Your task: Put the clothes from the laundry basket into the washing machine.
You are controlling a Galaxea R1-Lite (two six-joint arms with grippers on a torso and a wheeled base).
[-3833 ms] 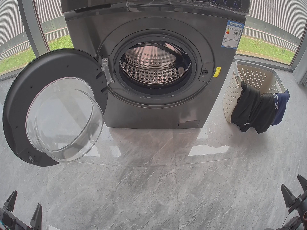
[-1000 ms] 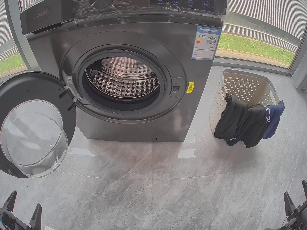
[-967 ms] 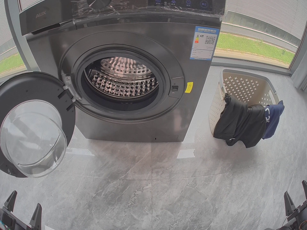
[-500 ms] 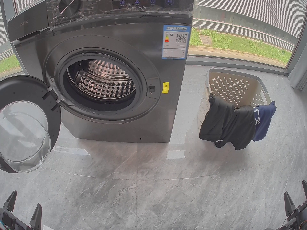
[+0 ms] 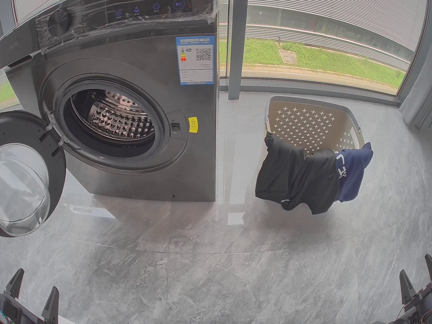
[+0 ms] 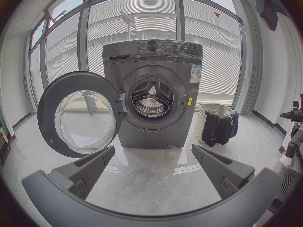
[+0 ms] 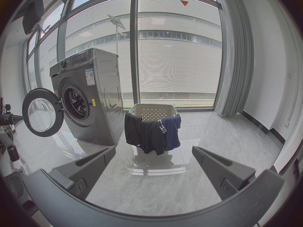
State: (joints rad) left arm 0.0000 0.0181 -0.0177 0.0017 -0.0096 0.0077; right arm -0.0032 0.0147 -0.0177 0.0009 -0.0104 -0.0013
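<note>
The left end effector (image 6: 152, 148) and right end effector (image 7: 153, 148) are both wide open and empty. A black garment (image 5: 292, 181) and a navy garment (image 5: 353, 172) overlap on the front rim of the laundry basket (image 5: 310, 109), beside the washing machine (image 5: 135, 46). Pulling one could drag the other onto the floor.

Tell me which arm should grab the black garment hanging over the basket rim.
Right. The laundry basket with the black garment draped on its rim stands on the robot's right; the right gripper, open and empty, faces it directly. The left gripper faces the washing machine instead.
</note>
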